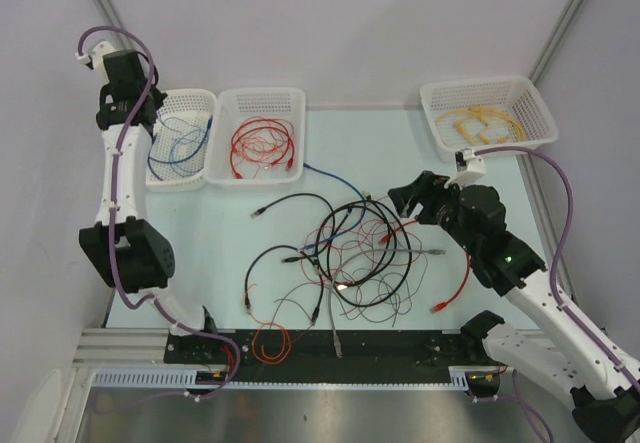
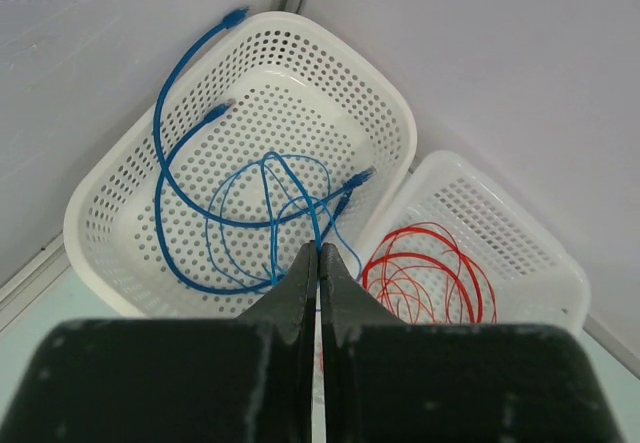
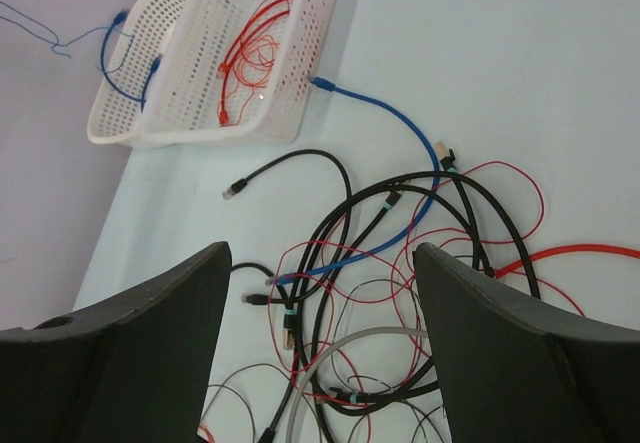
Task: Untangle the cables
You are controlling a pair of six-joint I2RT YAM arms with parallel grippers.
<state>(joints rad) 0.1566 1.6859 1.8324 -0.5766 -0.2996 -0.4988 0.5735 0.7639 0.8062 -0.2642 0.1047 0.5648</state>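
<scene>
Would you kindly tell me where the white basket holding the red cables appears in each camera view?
Top external: the red-cable basket sits in the upper part, left of centre.
Left wrist: that basket is at the lower right.
Right wrist: that basket is at the top, left of centre.
Shared landmark: the blue-cable basket right beside it.

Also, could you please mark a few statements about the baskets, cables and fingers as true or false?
1. The right gripper has its fingers open above the tangled cables. True.
2. The far-right basket holds red cables. False: the far-right basket holds yellow cables; the red cables lie in the middle basket.
3. The left gripper is shut on a thin blue cable above the left basket. True.
4. Every cable is already in a basket. False: black, red and blue ones lie looped together on the table.
</scene>
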